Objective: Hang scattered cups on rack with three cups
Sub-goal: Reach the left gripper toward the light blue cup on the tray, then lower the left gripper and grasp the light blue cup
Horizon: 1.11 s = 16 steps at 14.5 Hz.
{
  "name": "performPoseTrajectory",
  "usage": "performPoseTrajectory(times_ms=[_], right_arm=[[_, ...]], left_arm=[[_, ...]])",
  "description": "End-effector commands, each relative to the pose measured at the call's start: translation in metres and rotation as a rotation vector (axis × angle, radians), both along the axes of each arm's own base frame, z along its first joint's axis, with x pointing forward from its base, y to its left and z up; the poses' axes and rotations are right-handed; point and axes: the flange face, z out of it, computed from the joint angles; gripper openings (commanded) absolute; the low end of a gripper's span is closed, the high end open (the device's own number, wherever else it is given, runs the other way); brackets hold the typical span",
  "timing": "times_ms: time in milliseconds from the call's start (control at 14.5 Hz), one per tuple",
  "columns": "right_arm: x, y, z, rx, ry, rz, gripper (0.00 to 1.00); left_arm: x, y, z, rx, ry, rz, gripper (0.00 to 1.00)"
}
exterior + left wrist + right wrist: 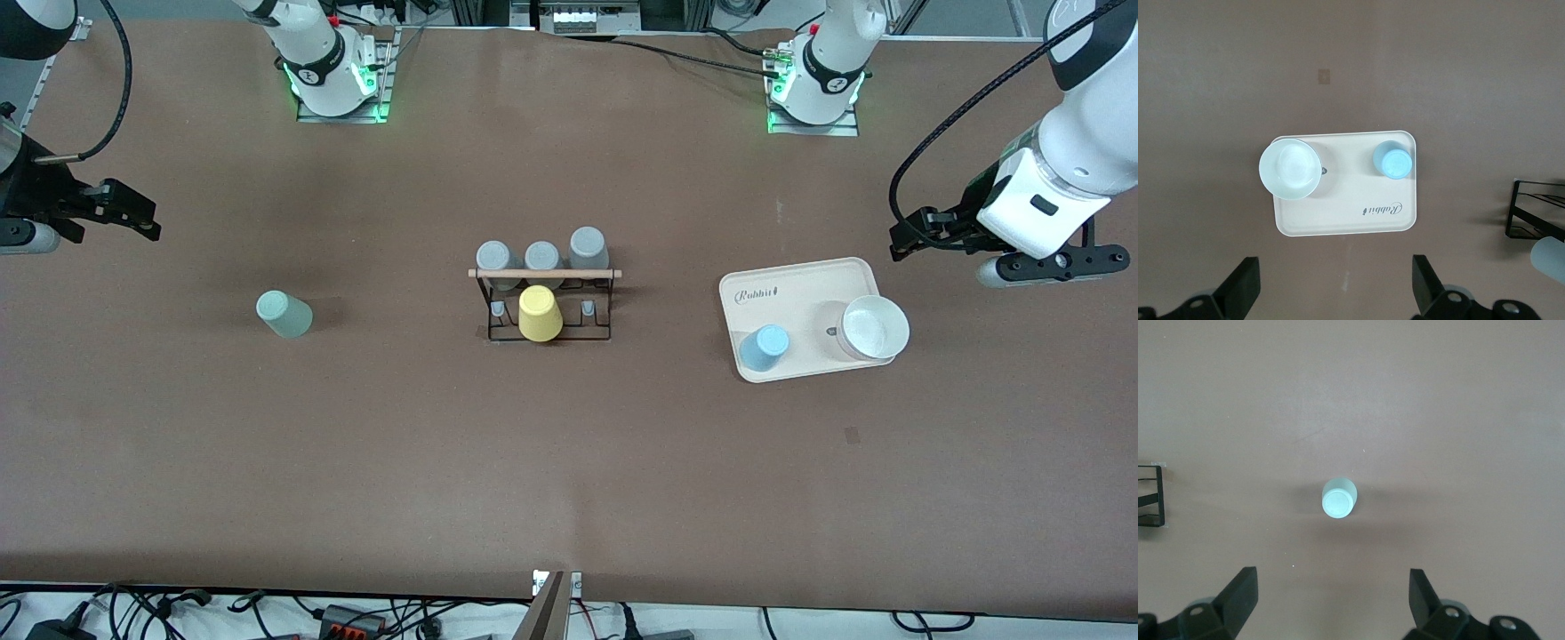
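Over each end of the counter (569, 462) both claws hang wide open, nothing grabbed yet: left claw (1331, 287) above the blue cup (764, 348) on its tray (800, 284), right claw (1331, 603) above the green cup (284, 314). Next step looks like dropping down to grip one, then carrying it to the rack (544, 302) mid-counter.
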Motion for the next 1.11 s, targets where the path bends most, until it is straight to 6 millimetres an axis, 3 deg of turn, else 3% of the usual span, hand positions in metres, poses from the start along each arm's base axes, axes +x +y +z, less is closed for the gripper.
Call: performPoseTrajectory(times_ms=[0,69,207,484,691,829,1036], right_arm=[[-0.003,0.003,0.007,0.003,-0.005,-0.012,1.00],[-0.003,0.003,0.006,0.003,-0.003,-0.012,1.00],[-0.003,0.001,0.006,0.003,-0.003,-0.015,1.00],[-0.002,0.000,0.004,0.003,0.001,-0.017,1.00],[-0.002,0.000,0.003,0.003,0.001,-0.017,1.00],[-0.001,0.000,0.003,0.003,0.003,-0.017,1.00],[-0.001,0.000,0.003,0.003,0.003,-0.019,1.00]], left_arm=[[0.002,-0.008,0.000,-0.011,0.004,-0.031,1.00],[0.009,-0.010,-0.019,-0.010,0.036,-0.034,1.00],[0.017,-0.011,-0.037,-0.019,0.062,-0.034,1.00],[0.052,-0.029,-0.155,-0.021,0.195,-0.054,1.00],[0.051,-0.082,-0.227,-0.002,0.266,-0.122,1.00],[0.048,-0.104,-0.259,0.009,0.288,-0.149,1.00],[0.053,-0.105,-0.295,0.005,0.283,-0.147,1.00]])
